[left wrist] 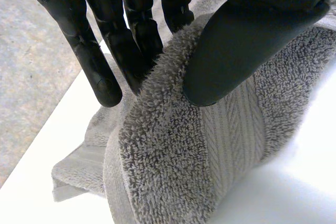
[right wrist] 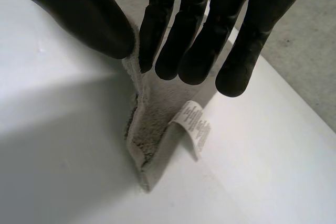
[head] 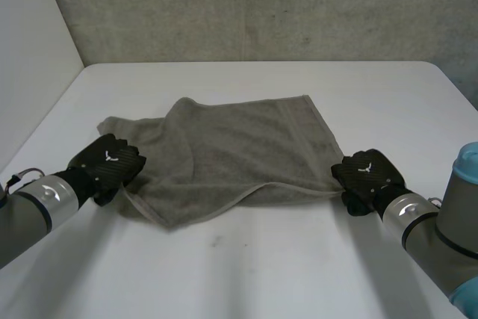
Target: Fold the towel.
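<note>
Two pinches hold the towel (head: 246,147): left hand (head: 110,160), right hand (head: 368,172) (whose wrist view shows a label (right wrist: 194,124)).

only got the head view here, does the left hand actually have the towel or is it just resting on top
Observer: It has it. The left hand pinches a bunched fold of the towel between thumb and fingers.
Operator: and the right one
Observer: The right hand pinches a corner of the towel between thumb and fingers.
Operator: anything on that corner
Observer: A white care label hangs from it, just below the fingertips.
</note>
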